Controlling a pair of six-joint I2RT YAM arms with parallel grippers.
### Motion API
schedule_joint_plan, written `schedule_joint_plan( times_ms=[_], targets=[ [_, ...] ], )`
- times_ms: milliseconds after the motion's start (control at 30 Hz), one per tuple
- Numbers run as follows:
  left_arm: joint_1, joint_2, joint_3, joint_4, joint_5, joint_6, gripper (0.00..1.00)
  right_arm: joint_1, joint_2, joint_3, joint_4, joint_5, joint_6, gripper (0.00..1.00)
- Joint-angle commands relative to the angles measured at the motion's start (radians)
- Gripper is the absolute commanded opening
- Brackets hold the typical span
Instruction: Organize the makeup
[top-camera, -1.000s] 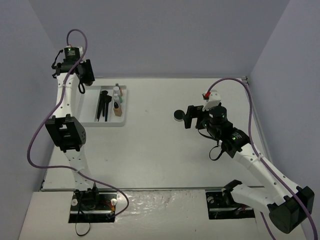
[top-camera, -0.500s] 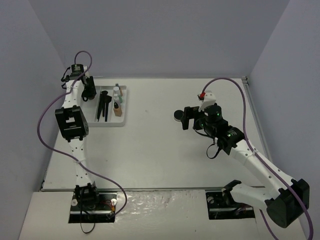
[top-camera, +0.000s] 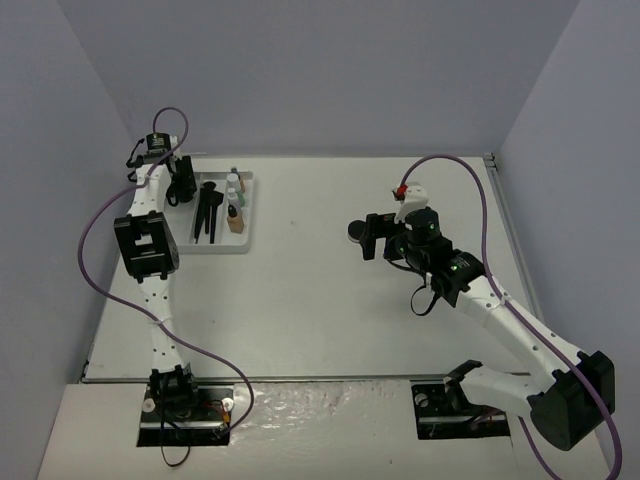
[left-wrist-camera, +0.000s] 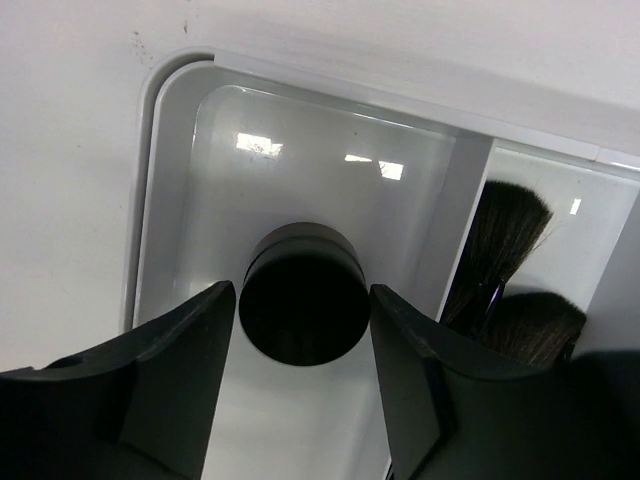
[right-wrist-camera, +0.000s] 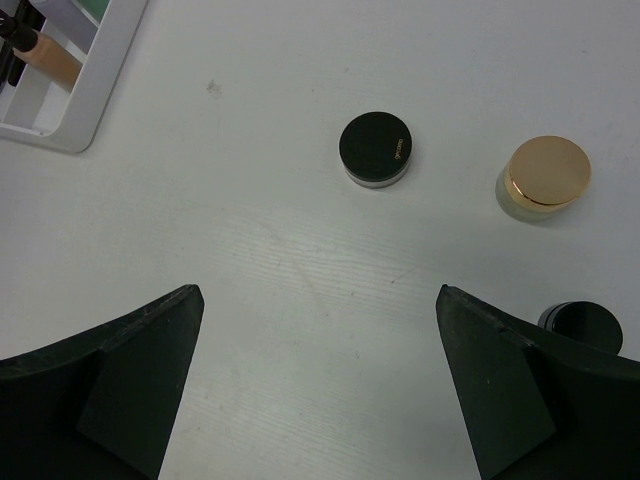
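A round black jar (left-wrist-camera: 300, 310) stands in the left compartment of the white tray (left-wrist-camera: 150, 200). My left gripper (left-wrist-camera: 302, 292) straddles it, open, with a thin gap on each side. Three black brushes (left-wrist-camera: 505, 235) lie in the middle compartment. From above, the left gripper (top-camera: 180, 182) is at the tray's far left corner. My right gripper (right-wrist-camera: 318, 290) hangs wide open over bare table. Ahead of it are a black jar (right-wrist-camera: 376, 148) and a gold compact (right-wrist-camera: 546, 174). Another black jar (right-wrist-camera: 585, 322) is partly hidden behind the right finger.
The tray (top-camera: 247, 240) sits at the table's back left, holding black brushes (top-camera: 207, 210) and small bottles (top-camera: 235, 205). Its corner with a tan bottle (right-wrist-camera: 50, 60) shows at the top left of the right wrist view. A loose black jar (top-camera: 354, 231) lies beside the right gripper (top-camera: 372, 236).
The left arm has dropped from above the tray into its left compartment, and its jaws have opened off the black jar. The right arm has shifted slightly.
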Motion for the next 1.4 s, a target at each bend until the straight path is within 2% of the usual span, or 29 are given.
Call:
schedule_joint_plan(
  times_ms=[0, 100, 167, 267, 433, 633, 833, 967, 1133, 1233, 1367],
  targets=[
    [0.005, -0.072, 0.074, 0.038, -0.013, 0.007, 0.64, -0.008, -0.015, 0.047, 0.043, -0.012, 0.000, 1.00],
    [0.001, -0.113, 0.061, 0.034, -0.002, 0.000, 0.71, -0.008, -0.030, 0.047, 0.042, -0.006, -0.003, 1.00],
    [-0.008, -0.179, 0.041, 0.030, -0.001, -0.001, 0.79, -0.008, -0.041, 0.052, 0.037, 0.008, -0.004, 1.00],
    [-0.030, -0.268, 0.023, -0.011, 0.004, -0.002, 0.85, -0.008, -0.047, 0.058, 0.025, 0.038, 0.006, 1.00],
    [-0.122, -0.461, -0.095, -0.045, 0.029, 0.022, 0.94, -0.010, -0.082, 0.037, 0.023, 0.078, 0.037, 1.00],
    [-0.322, -0.646, -0.293, -0.041, 0.038, -0.008, 0.96, -0.012, -0.054, 0.018, -0.007, 0.106, 0.062, 1.00],
    [-0.424, -0.847, -0.533, 0.028, 0.044, -0.073, 0.96, -0.020, 0.103, 0.069, -0.007, 0.122, 0.075, 1.00],
    [-0.462, -0.961, -0.674, 0.031, 0.033, -0.078, 0.97, -0.029, 0.225, 0.115, -0.018, 0.171, 0.142, 1.00],
    [-0.484, -1.077, -0.829, 0.026, 0.048, -0.096, 0.97, -0.086, 0.314, 0.111, -0.099, 0.316, 0.246, 1.00],
    [-0.489, -1.133, -0.904, 0.025, 0.055, -0.100, 0.97, -0.139, 0.332, 0.080, -0.125, 0.343, 0.291, 1.00],
    [-0.489, -1.158, -0.932, 0.012, 0.056, -0.093, 0.97, -0.216, 0.351, 0.048, -0.124, 0.318, 0.324, 0.98]
  ],
)
